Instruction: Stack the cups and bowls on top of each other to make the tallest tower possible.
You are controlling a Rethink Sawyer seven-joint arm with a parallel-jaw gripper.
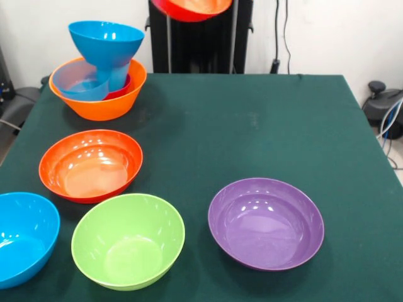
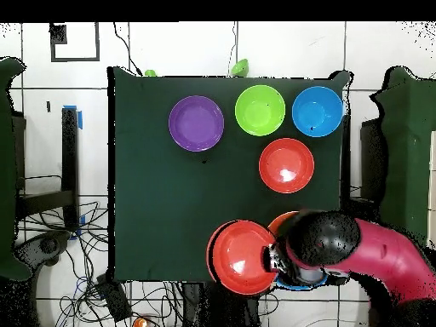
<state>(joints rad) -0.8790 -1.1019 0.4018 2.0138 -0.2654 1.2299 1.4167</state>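
Front view first: only the bottom of a red-orange bowl (image 1: 192, 9) shows at the top edge, hanging up off the green bench (image 1: 252, 119). At the far left corner sits an orange bowl (image 1: 101, 100) with a pale blue bowl (image 1: 79, 82) tilted inside it, plus a light-blue cup (image 1: 118, 74) with another blue bowl (image 1: 106, 41) perched on top. Nearer the camera there's a second red-orange bowl (image 1: 91, 165), a blue one (image 1: 22, 236) cut by the left edge, a lime green bowl (image 1: 128, 241) and a purple bowl (image 1: 266, 222), all apart.

Overhead view: the arm (image 2: 375, 255) covers that corner stack, and the hand (image 2: 274, 258) has the raised bowl by its rim, closed onto it as far as I can make out.
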